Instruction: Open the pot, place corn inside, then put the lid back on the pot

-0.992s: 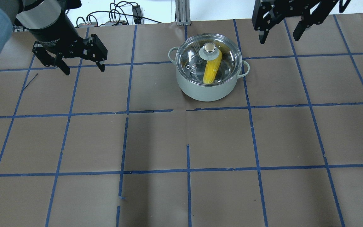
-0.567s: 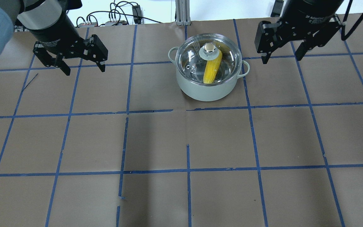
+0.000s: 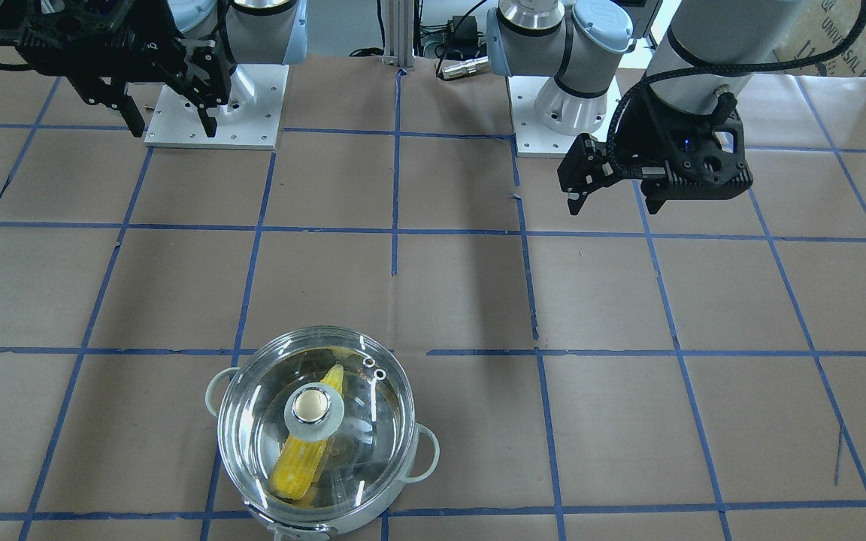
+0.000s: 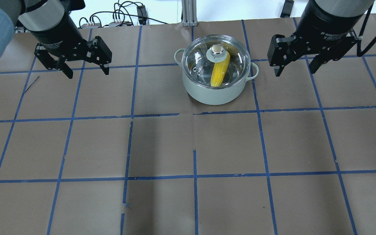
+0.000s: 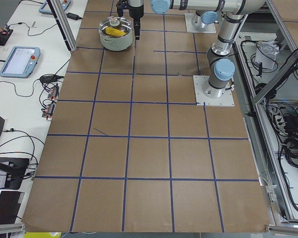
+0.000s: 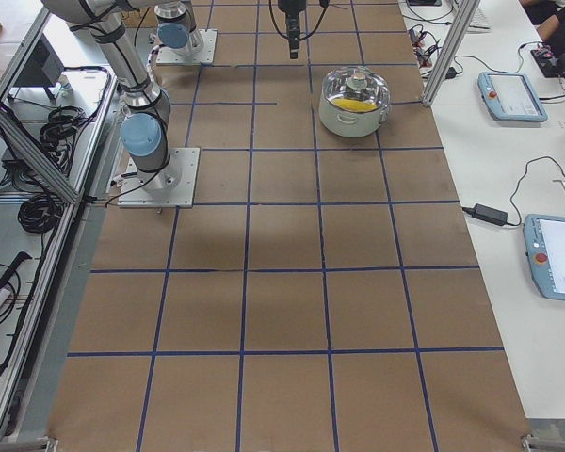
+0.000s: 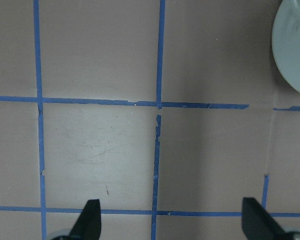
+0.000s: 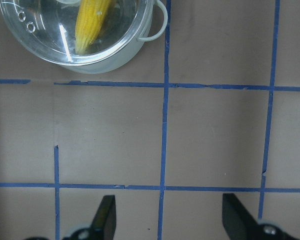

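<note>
The pot (image 4: 215,89) stands at the far middle of the table, with its white wall and two looped handles. The clear glass lid (image 4: 235,62) sits shut on it. The yellow corn (image 4: 220,73) lies inside, seen through the glass. In the front-facing view the pot (image 3: 424,451), the lid (image 3: 376,421) and the corn (image 3: 299,462) show again. My left gripper (image 4: 87,72) is open and empty, well left of the pot. My right gripper (image 4: 295,71) is open and empty, right of the pot. The right wrist view shows the pot (image 8: 135,50) and the corn (image 8: 92,20).
Brown paper with blue tape lines covers the table. Cables and a power strip (image 4: 122,16) and an aluminium post (image 4: 189,11) stand at the far edge. The arms' base plates (image 3: 215,105) are on the robot's side. Tablets (image 6: 513,94) lie on a side bench.
My right gripper has come from the far edge toward the robot and now hangs level with the pot on its right. The left gripper, pot, lid and corn have not moved.
</note>
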Available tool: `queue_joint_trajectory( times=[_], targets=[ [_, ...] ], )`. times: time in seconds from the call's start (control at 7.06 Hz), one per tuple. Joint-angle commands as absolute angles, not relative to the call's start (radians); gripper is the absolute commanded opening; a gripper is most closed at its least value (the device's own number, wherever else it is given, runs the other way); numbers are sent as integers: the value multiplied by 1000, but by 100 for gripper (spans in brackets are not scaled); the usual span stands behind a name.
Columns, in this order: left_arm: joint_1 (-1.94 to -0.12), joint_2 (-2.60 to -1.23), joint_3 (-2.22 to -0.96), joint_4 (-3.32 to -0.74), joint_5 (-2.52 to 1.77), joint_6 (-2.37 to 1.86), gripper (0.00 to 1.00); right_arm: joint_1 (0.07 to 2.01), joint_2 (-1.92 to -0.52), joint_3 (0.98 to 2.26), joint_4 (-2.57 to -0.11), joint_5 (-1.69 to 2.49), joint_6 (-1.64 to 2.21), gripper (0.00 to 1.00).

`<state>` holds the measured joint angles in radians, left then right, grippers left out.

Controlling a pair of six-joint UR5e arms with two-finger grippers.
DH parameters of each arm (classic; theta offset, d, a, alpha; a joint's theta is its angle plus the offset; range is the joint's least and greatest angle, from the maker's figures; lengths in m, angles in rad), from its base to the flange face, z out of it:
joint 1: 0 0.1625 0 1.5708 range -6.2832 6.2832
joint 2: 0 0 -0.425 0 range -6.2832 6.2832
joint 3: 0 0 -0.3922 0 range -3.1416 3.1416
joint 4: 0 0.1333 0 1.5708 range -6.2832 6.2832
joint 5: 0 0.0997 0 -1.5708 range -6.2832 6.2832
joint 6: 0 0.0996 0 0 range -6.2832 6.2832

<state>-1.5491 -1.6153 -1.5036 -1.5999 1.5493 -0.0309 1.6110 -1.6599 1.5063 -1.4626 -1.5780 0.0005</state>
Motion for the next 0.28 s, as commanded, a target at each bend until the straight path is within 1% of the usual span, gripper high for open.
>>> queue_joint_trajectory(
  times=[0.0,0.14],
  targets=[
    [-1549,-1617,-1503,-1598,1549,-31,100,1611,-1667,1517,-1465,-1577,0,78],
    [-1548,-1621,-1497,-1594,1551,-28,100,1611,-1667,1517,-1465,-1578,0,78]
  ],
)
